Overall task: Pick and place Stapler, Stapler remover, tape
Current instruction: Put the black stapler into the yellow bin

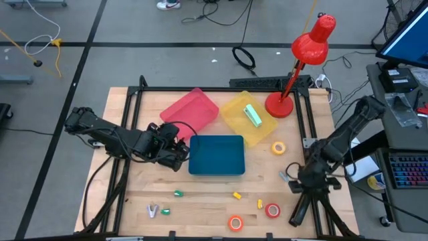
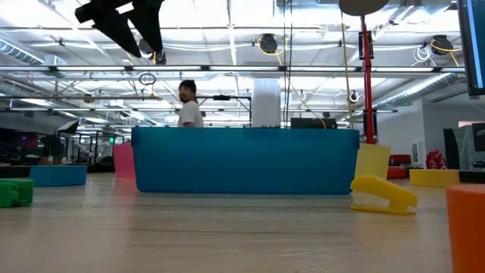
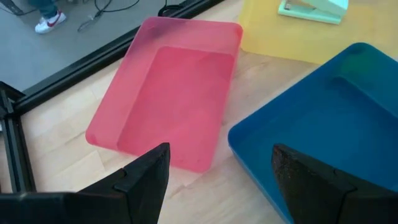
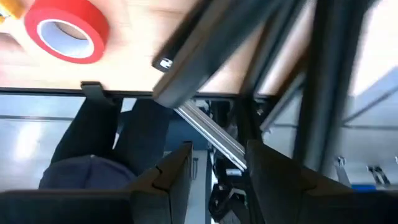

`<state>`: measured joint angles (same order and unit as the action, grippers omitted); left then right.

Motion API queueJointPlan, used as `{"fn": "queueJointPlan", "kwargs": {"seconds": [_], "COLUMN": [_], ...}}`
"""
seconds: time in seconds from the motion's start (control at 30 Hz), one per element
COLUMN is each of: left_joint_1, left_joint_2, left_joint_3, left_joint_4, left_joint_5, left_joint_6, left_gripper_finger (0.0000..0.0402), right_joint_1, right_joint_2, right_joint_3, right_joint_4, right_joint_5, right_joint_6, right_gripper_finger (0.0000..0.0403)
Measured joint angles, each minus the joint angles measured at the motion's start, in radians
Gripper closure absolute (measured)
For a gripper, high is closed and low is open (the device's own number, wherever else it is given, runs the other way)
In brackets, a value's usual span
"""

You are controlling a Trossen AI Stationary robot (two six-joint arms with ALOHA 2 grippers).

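I have three plastic trays at the middle of the pale wooden table [image 1: 134, 201]: a deep teal rectangular tray [image 1: 216, 155], glossy and straight-walled, a translucent pink tray [image 1: 190, 111] behind it to its left, and a translucent yellow tray [image 1: 249, 118] holding a pale green stapler [image 1: 252, 115], its long axis running on a diagonal. A red desk lamp [image 1: 302, 61] stands at the table's back edge.

My left gripper [image 1: 179, 152] hangs just beside the teal tray's left wall, over the gap between it and the pink tray, its dark fingers [image 3: 144, 174] spread with nothing between them. My right gripper [image 1: 296, 182] sits low at the right edge; its fingers are stopped part open, most likely on something between them.

The tape rolls decide the next reach, I judge. A red ring-shaped tape roll [image 1: 272, 210] with a pale core and an orange tape roll [image 1: 235, 222] lie flat near the front edge, forward and to the left of the right gripper, which is much the nearer arm. A yellow tape roll [image 1: 278, 147] lies flat just right of the teal tray, also on the right arm's side.

The small metal-jawed staple remover [image 1: 153, 211] lies front left, well forward of the left gripper, near small green and yellow bits I leave alone
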<state>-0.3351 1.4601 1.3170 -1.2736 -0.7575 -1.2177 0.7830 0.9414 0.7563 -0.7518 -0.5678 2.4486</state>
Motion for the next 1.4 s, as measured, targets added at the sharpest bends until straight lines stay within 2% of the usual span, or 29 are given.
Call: {"fn": "queueJointPlan", "kwargs": {"seconds": [0.13,0.4,0.73,0.93,1.1,1.2,1.4], "left_joint_1": [0.000,0.000,0.000,0.000,0.000,0.000,0.000], "left_joint_2": [0.000,0.000,0.000,0.000,0.000,0.000,0.000], "left_joint_3": [0.000,0.000,0.000,0.000,0.000,0.000,0.000], "left_joint_4": [0.000,-0.001,-0.001,-0.001,0.000,0.000,0.000], "left_joint_5": [-0.002,-0.002,0.003,0.005,0.006,0.007,0.007], "left_joint_6": [0.004,0.028,0.030,0.029,0.024,0.023,0.027], "left_gripper_finger": [0.0128,0.0128,0.0128,0.0128,0.0128,0.0128,0.0128], "right_joint_1": [0.004,0.041,0.071,0.071,0.075,0.086,0.090], "right_joint_2": [0.090,0.213,0.264,0.264,0.264,0.264,0.264], "right_joint_3": [0.000,0.000,0.000,0.000,0.000,0.000,0.000], "right_joint_4": [0.055,0.099,0.086,0.067,0.067,0.067,0.075], "right_joint_5": [0.077,0.058,0.043,0.100,0.097,0.095,0.094], "right_joint_6": [-0.007,-0.016,-0.021,-0.034,-0.037,-0.037,-0.037], "right_gripper_finger": [0.0259,0.0259,0.0259,0.0259,0.0258,0.0247,0.0198]}}
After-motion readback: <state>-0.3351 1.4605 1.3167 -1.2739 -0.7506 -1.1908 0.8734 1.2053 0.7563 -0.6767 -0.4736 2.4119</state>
